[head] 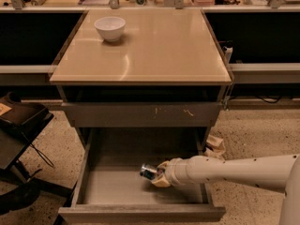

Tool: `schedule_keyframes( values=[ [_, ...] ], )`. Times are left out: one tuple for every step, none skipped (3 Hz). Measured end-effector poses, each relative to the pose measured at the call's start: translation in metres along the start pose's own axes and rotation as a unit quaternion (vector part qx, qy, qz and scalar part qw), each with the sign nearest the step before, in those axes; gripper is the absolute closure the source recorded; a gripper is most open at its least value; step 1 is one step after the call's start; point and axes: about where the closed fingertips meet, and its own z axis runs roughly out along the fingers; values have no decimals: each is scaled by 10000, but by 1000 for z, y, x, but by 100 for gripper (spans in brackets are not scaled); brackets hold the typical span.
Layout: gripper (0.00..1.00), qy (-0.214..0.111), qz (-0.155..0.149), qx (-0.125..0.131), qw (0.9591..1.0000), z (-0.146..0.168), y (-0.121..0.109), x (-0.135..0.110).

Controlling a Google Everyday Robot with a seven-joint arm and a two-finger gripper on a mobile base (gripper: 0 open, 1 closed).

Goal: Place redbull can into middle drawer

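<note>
The middle drawer [108,184] is pulled open below the counter, its grey floor showing. The redbull can [148,172] lies tilted just above the drawer floor, right of centre, its shiny end facing left. My gripper [158,176] reaches in from the right on a white arm and is opening at the can's right end.
A white bowl [110,28] stands on the tan counter top [150,50] at the back left. A closed grey drawer front with scratch marks [140,114] sits above the open drawer. A dark chair or stand [18,144] is on the floor at left.
</note>
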Motion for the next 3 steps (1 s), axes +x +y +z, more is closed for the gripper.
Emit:
schedule_keyframes(
  values=[
    [59, 0, 0, 0, 10000, 0, 0, 0],
    [35, 0, 0, 0, 10000, 0, 0, 0],
    [12, 0, 0, 0, 10000, 0, 0, 0]
  ],
)
